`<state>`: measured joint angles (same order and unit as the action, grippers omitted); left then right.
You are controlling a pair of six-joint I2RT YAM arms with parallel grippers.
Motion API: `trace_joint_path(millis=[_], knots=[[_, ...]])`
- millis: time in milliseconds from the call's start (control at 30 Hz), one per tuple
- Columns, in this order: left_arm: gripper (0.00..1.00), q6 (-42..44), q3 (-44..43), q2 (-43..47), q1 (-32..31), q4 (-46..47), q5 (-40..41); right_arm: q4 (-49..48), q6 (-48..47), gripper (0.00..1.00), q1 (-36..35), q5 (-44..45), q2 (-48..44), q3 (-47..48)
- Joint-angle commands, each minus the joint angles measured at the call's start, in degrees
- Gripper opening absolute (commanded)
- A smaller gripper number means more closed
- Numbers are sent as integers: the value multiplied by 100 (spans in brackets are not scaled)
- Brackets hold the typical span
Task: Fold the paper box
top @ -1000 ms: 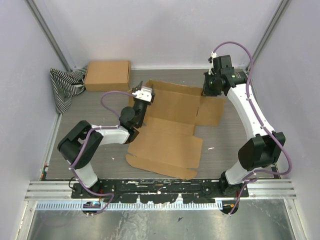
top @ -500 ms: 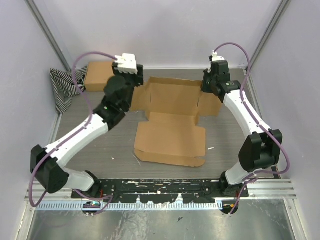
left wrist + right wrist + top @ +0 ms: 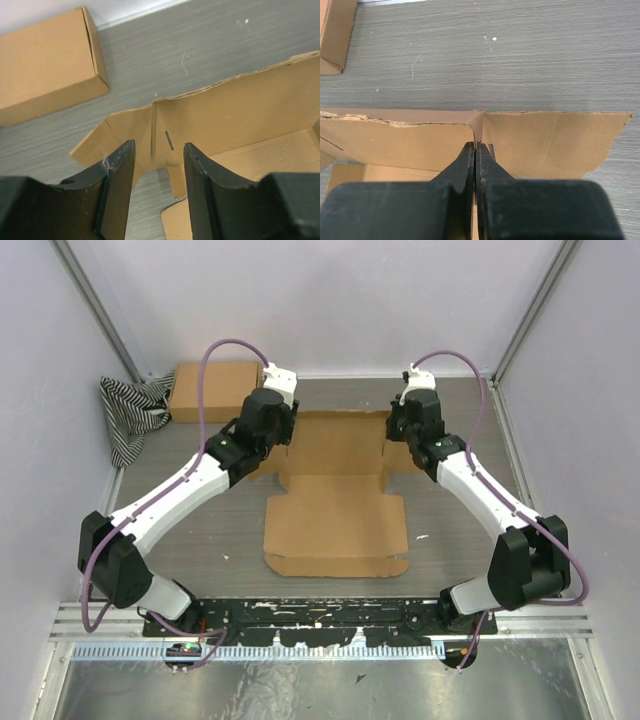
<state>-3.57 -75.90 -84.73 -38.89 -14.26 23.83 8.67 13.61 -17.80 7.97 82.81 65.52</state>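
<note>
- The grey wood-grain tabletop (image 3: 235,530) carries everything, with pale walls around it on three sides.
- The paper box (image 3: 338,520) lies in the middle of the tabletop, between the two arms. Its near panel is flat, with small tabs at the corners. The far section has its rear wall (image 3: 240,115) folded up, and a side flap angles outward at each far corner. In the right wrist view the top edge of that wall (image 3: 410,140) is a little ragged on the left.
- The left arm (image 3: 180,495) reaches from its base diagonally up to the box's far left corner.
- The right arm (image 3: 480,490) mirrors it, reaching to the far right corner.
- A closed cardboard box (image 3: 213,390) sits at the far left of the tabletop, well apart from the paper box.
- A black-and-white striped cloth (image 3: 130,415) is bunched against the left wall, touching that closed box's left end.
- The left pincer (image 3: 159,147) is parted to a moderate gap. Its two dark fingers (image 3: 117,185) stand either side of the far left corner fold, where a short slit is cut in the wall. It grips nothing. From above it hangs over that corner (image 3: 272,440).
- The right pincer (image 3: 476,146) is pressed together on the cardboard at the far right corner fold, where the rear wall meets the side flap. A thin sliver of cardboard shows between the fingers. From above it sits at that corner (image 3: 397,437).
</note>
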Motion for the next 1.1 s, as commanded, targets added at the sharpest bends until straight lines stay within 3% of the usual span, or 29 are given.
trace_joint_path(millis=[0,467,1067], knots=[[50,-117,59,-174,-8,-219,115,-821,80,1,-80,306,-554,-385],[43,-238,37,-513,-10,-280,497,-923,115,1,-84,167,-834,-722],[39,-191,-771,-1085,-12,-681,307,-731,54,1,-89,-4,-942,-776]])
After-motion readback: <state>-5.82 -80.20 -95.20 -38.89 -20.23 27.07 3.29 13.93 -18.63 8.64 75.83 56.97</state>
